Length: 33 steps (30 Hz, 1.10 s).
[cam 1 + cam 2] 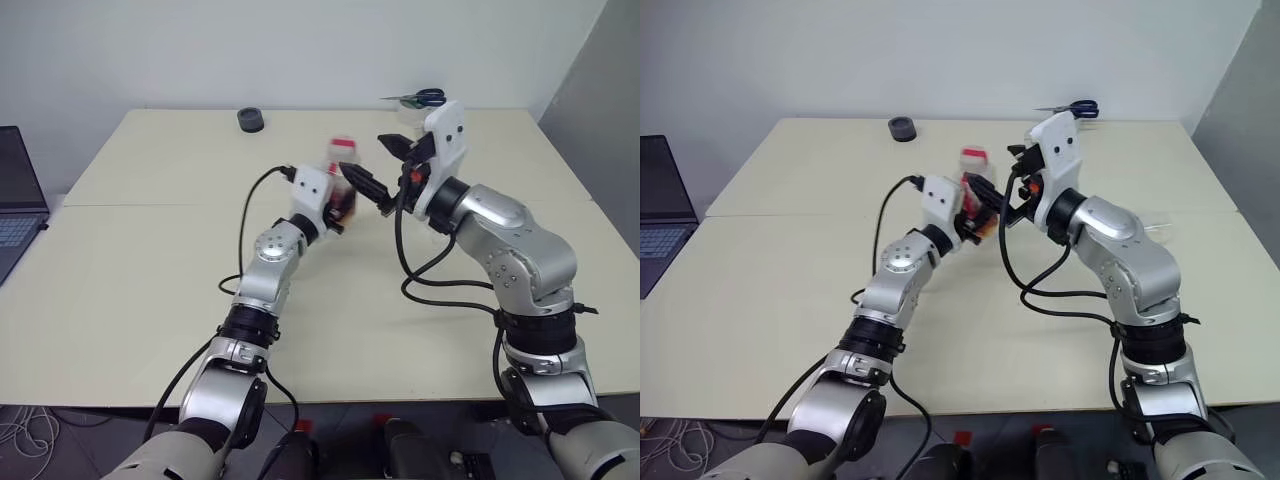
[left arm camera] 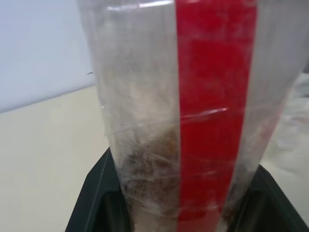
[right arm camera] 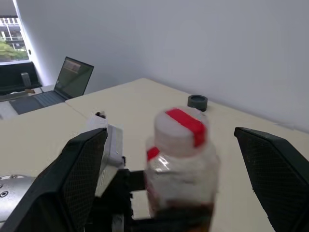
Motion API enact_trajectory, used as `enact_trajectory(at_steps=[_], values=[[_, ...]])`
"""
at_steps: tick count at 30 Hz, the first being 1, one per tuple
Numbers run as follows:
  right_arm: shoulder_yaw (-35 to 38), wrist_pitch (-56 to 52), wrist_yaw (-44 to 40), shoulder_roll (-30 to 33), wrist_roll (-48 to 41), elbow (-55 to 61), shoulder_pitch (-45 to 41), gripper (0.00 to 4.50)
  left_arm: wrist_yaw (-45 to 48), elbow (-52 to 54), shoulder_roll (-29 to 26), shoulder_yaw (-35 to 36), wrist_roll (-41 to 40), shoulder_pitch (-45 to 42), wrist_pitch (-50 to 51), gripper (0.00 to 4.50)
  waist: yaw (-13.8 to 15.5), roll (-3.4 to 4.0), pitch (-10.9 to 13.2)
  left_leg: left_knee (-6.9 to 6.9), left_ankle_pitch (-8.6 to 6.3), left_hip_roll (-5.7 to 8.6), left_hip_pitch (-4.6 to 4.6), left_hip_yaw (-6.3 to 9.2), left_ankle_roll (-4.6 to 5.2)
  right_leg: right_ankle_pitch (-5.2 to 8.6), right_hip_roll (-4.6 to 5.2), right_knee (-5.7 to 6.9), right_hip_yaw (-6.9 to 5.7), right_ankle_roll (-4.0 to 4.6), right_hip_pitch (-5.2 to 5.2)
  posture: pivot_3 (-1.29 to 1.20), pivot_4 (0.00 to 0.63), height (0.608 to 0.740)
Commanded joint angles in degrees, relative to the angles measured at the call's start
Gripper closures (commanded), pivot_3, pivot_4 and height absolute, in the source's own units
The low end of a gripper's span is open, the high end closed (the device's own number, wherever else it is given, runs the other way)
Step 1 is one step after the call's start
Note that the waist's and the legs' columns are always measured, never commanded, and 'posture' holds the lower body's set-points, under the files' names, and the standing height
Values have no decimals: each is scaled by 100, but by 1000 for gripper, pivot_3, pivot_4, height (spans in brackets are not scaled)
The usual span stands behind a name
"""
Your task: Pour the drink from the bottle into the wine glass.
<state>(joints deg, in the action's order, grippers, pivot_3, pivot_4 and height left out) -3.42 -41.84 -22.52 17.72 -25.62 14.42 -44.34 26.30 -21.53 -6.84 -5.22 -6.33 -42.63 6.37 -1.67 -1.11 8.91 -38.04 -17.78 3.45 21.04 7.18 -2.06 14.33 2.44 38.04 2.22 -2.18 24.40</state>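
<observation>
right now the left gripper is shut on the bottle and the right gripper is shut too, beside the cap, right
Not quite. The left gripper is shut on the bottle, but the right gripper is open: the right wrist view shows its two black fingers spread wide, one on either side of the bottle's capped top, touching nothing.
</observation>
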Motion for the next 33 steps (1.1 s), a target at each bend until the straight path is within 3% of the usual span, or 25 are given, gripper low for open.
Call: enact_trajectory(at_steps=[1,10,16,20,33], values=[[147,47,-134,131,-15,195,-65,0,468,737,-102,-108,-239,130,331,2709,-21,1,0,2,0,-1,-1,0,0,0,-1,1,1,0,1,0,150,740],[438,-377,-569,612,-528,607,112,0,1375,1680,-387,-231,-718,535,1108,2709,-2,1,1,2,0,-1,-1,1,0,0,-3,0,1,0,0,0,150,740],[1032,-1128,-806,958,-1431,838,69,0,1814,1702,-538,-218,-916,386,1291,2709,3,1,1,0,0,-2,-2,2,1,0,-3,-1,-1,0,-4,0,150,740],[990,-1259,-945,1269,-1552,881,5,0,2102,1666,-601,-275,-960,316,1255,2709,0,1,1,1,-1,-2,-2,1,2,0,-3,-2,-1,0,-4,0,150,740],[815,-1321,-518,984,-1665,1217,37,0,2309,1558,-415,-354,-970,169,1180,2709,1,1,1,0,-1,-3,-2,2,2,0,-3,-2,-1,0,-5,0,150,740]])
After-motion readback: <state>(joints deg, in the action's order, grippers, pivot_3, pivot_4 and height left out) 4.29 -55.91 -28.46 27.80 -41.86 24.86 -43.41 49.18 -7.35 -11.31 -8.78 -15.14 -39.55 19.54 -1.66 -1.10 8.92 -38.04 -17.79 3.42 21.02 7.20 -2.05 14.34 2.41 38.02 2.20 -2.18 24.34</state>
